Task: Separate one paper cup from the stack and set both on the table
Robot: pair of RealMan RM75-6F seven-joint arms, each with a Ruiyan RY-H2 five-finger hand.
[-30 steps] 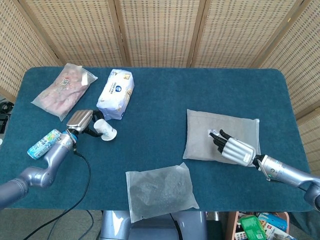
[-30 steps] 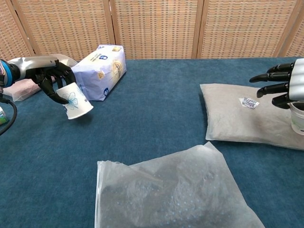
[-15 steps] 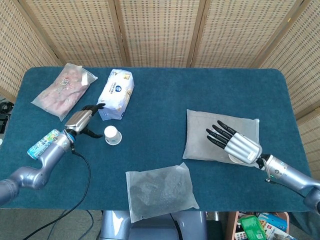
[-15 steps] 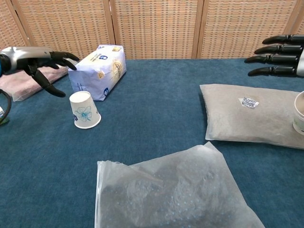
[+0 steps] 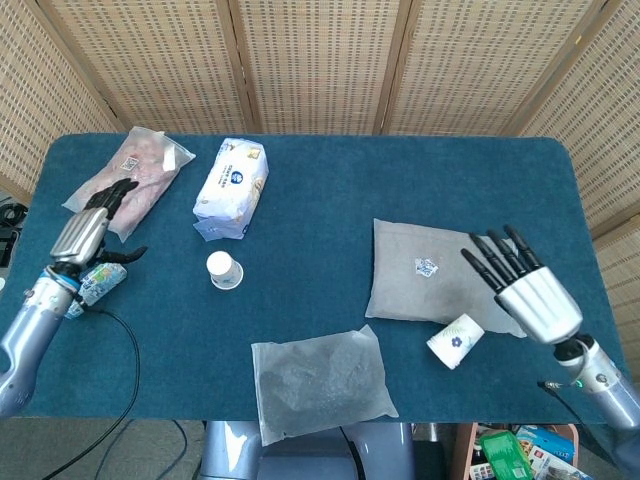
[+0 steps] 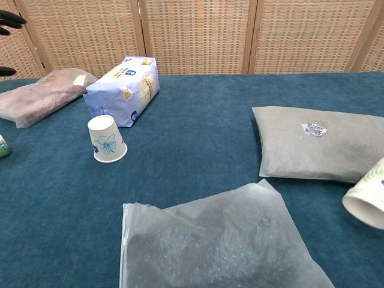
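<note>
Two cups are on the table [image 5: 320,200], well apart. One cup [image 5: 223,270] stands mouth-down just in front of the blue-and-white pack [image 5: 232,186]; the chest view shows its printed flower and the rim flat on the cloth. The second cup [image 5: 456,340] lies on its side at the front edge of the grey pouch [image 5: 440,268], touching it. The head view shows it whole; the chest view catches only its open mouth at the right edge.

Left hand [image 5: 88,232]: fingers spread and straight, holding nothing, above the table's left end, between the pink pouch [image 5: 130,180] and the can [image 5: 92,281]. In the chest view only dark fingertips [image 6: 11,18] show at the top-left corner. I cannot tell there what else the hand does.

Right hand [image 5: 520,285]: fingers fanned wide, pointing away from the robot, empty, raised over the right end of the grey pouch, just beside the fallen cup and not touching it. The chest view does not show this hand.

A clear bag [image 5: 320,385] lies at the near edge, apart from both cups. The can appears in the chest view as a sliver at the left edge.
</note>
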